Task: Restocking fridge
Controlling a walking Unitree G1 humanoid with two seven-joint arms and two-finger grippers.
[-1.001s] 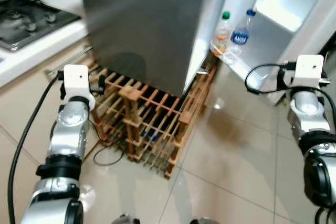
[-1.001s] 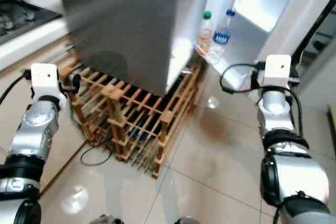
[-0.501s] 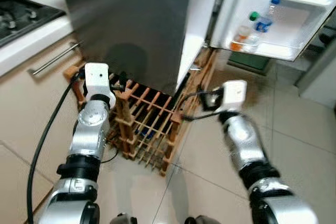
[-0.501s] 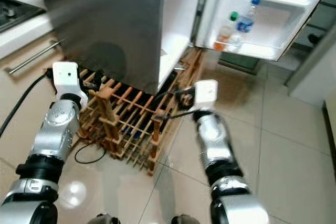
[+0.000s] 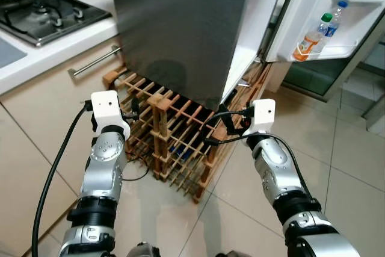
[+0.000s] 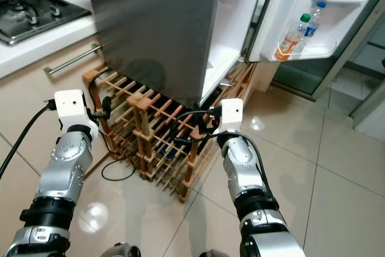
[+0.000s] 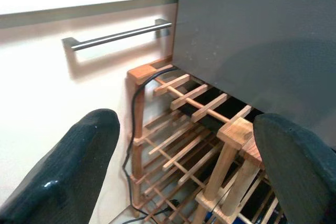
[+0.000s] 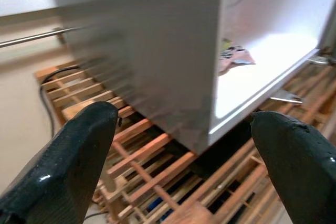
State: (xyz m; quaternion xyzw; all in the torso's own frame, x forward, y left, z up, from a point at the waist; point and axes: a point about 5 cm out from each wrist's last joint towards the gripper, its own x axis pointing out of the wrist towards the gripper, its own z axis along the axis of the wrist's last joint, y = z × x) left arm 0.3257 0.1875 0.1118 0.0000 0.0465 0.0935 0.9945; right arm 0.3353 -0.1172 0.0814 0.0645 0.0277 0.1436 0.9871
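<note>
Fridge (image 5: 180, 22) restocking, approach stage. Lower centre: the left gripper (image 7: 173, 171) and right gripper (image 8: 184, 166) are held spread wide and empty, presumably kept ready for a first pick. Mid-frame, a wooden rack (image 5: 174, 142) is seen beneath the fridge body. Upper right, the door (image 5: 337, 4) is swung open, its shelf carrying two bottles (image 5: 316, 31); a packet (image 8: 233, 56) lies on the lit inner shelf

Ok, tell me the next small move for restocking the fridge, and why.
Probably lower the right hand toward the wooden rack under the fridge. Both hands are open and hold nothing, the fridge door already stands open, and its shelf holds just two bottles. What the rack holds is hard to make out.
</note>
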